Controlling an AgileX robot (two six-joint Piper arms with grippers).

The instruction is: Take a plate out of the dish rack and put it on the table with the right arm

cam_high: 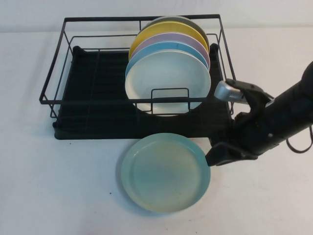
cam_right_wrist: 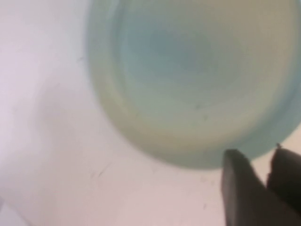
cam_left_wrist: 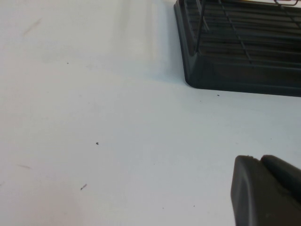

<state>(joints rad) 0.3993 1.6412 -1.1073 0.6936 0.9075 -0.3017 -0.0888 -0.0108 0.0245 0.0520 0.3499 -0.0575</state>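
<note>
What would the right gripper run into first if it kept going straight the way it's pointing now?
Most likely the mint-green plate on the table: the right gripper points leftward at the plate's right rim, close by or touching it. The left gripper, over bare table, is uninvolved.

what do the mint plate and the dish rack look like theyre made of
The plate, flat on the table by the right gripper: matte, even colour, soft rim, likely plastic or melamine, possibly glazed ceramic. The dish rack: thin black wire, probably coated metal, over a ribbed plastic-looking tray. The left gripper rests apart.
</note>
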